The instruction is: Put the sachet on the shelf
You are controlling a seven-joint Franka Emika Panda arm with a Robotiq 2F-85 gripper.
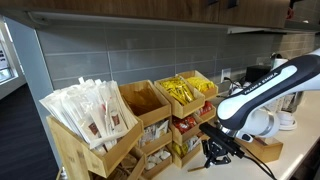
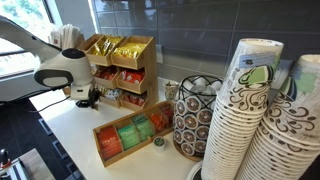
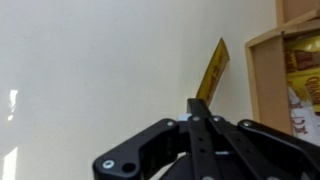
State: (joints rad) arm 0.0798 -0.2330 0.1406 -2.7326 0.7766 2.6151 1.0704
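In the wrist view my gripper (image 3: 200, 103) is shut on the sachet (image 3: 213, 68), a thin bright-yellow packet that sticks out past the fingertips over the white counter. The shelf's light-wood edge (image 3: 262, 90) stands just to the right, with yellow packets inside. In both exterior views the gripper (image 1: 210, 148) (image 2: 85, 100) hangs low over the counter in front of the shelf's (image 1: 152, 100) (image 2: 128, 62) lower bins. The sachet itself shows as a thin strip in the first exterior view.
White paper-wrapped sticks (image 1: 90, 105) fill the shelf's end bin. A wooden tea box (image 2: 128, 137), a round wire pod holder (image 2: 195, 118) and tall stacks of paper cups (image 2: 250, 120) stand on the counter. A coffee machine (image 1: 262, 75) sits by the wall.
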